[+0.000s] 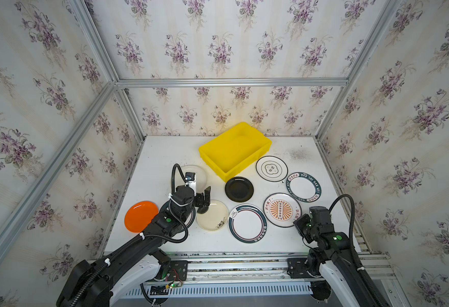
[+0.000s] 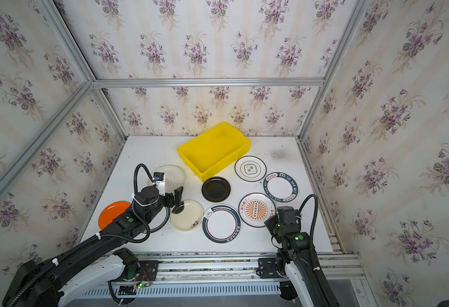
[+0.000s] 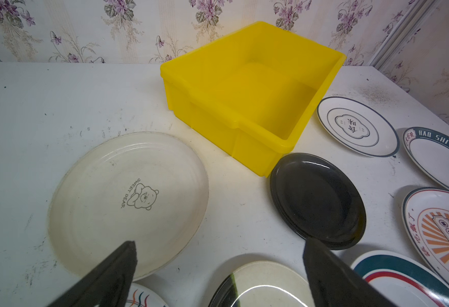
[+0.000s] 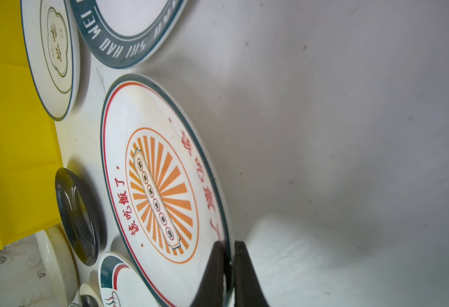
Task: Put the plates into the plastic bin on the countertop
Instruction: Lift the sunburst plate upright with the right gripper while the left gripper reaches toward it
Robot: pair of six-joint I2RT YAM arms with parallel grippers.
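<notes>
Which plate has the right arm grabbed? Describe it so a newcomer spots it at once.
Start at the yellow bin, come toward the robot past the black plate, then go right. There is the sunburst plate, its near rim pinched by the right gripper. It alone has orange rays and red characters.

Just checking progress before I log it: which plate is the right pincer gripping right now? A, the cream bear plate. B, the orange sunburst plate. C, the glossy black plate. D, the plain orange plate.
B: the right wrist view shows the right pincer closed, jaws pinching the rim of the orange sunburst plate.
</notes>
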